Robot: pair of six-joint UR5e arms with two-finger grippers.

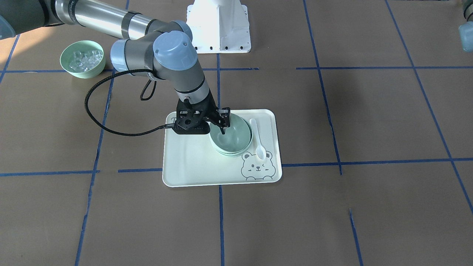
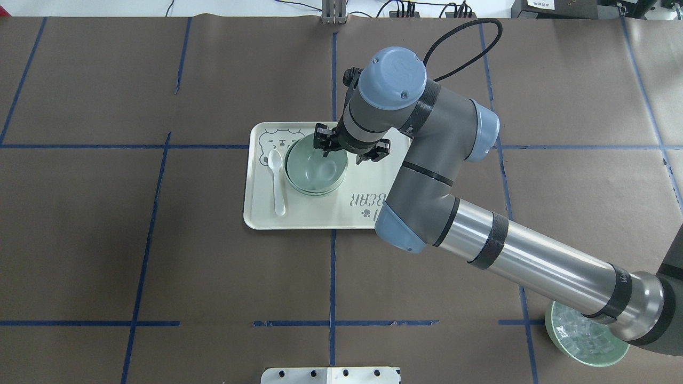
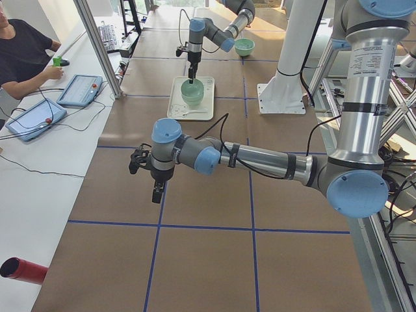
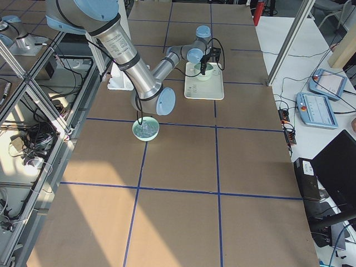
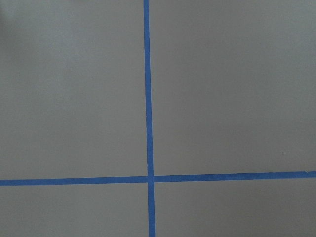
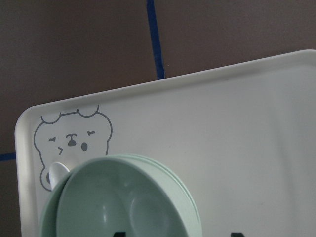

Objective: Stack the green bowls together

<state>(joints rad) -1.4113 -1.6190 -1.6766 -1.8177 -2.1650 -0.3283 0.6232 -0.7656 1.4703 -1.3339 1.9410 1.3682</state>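
Observation:
The green bowls (image 1: 232,139) sit nested in one stack on the bear-print tray (image 1: 188,162), their rims layered. The stack also shows in the overhead view (image 2: 315,172), the right wrist view (image 6: 123,202) and small in the exterior left view (image 3: 192,93). My right gripper (image 1: 221,127) hangs over the stack's rim on the robot-side right (image 2: 347,154). Its fingertips (image 6: 118,233) stand wide apart, one over the bowl's inside and one outside the rim. It is open. My left gripper (image 3: 156,192) hovers over bare table far from the tray; I cannot tell whether it is open or shut.
A white spoon (image 1: 259,143) lies on the tray beside the stack. A green bowl with clear cubes (image 2: 584,337) stands under the right arm's base end. The white robot base (image 1: 218,26) is behind the tray. Operators' tablets (image 3: 78,91) lie on a side table.

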